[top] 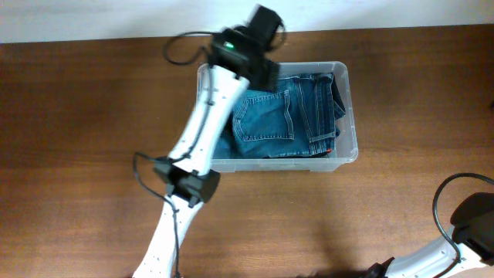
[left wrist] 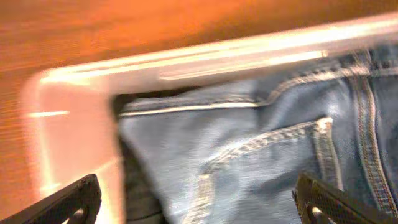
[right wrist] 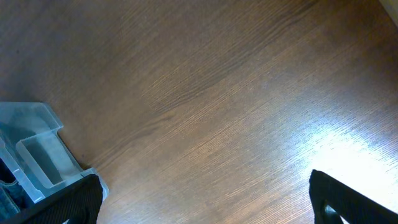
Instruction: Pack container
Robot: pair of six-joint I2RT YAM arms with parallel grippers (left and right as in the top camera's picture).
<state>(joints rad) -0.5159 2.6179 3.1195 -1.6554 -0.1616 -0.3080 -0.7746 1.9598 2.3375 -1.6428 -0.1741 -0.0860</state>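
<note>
The clear plastic container (top: 346, 116) stands at the back middle of the table with folded blue jeans (top: 282, 116) inside. My left gripper (top: 258, 46) hovers over the container's back left corner. In the left wrist view its fingers (left wrist: 199, 202) are spread wide and empty above the jeans (left wrist: 261, 155), with the container's rim (left wrist: 186, 59) behind. My right gripper (right wrist: 205, 199) is open and empty over bare wood; its arm (top: 471, 224) rests at the front right. A corner of the container (right wrist: 37, 149) shows at the left of the right wrist view.
The brown wooden table (top: 93, 116) extends on all sides of the container. A white wall (top: 116, 15) runs along the table's back edge. Black cables loop from both arms.
</note>
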